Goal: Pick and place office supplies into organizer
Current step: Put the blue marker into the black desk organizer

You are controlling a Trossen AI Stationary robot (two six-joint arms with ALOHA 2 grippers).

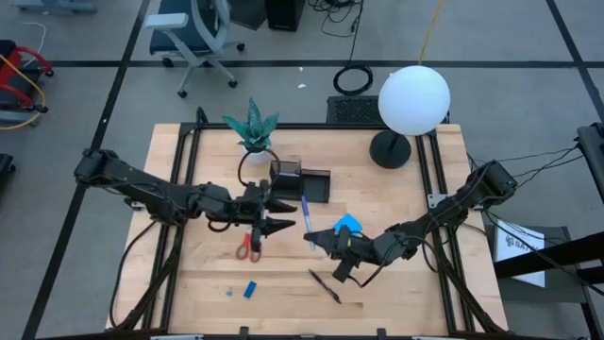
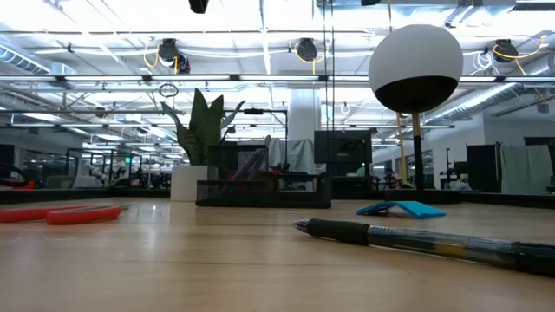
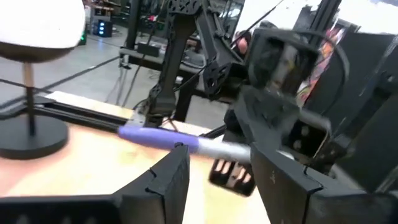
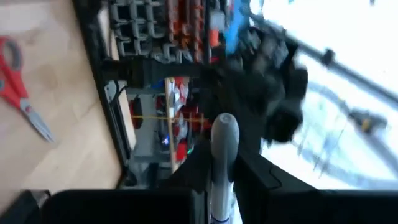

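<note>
My right gripper hangs above the table's middle, shut on a purple and grey pen. My left gripper faces it from the left, open. The left fingertips stand close to the pen's shaft; whether they touch it I cannot tell. Red-handled scissors lie flat on the table under the left gripper. A blue notepad, a black pen and a tiny blue block also lie on the table. The black organizer stands toward the far edge. My right gripper pinches the pen's grey end between its two fingers, roughly level and coming from the table's right side. The rest of the pen sticks out past the fingers toward the far edge. It is lifted clear of the table.
A green potted plant stands at the far edge beside the organizer. A lamp with a white globe and round black base stands at the far right. Bare wood lies along the near edge around the black pen.
</note>
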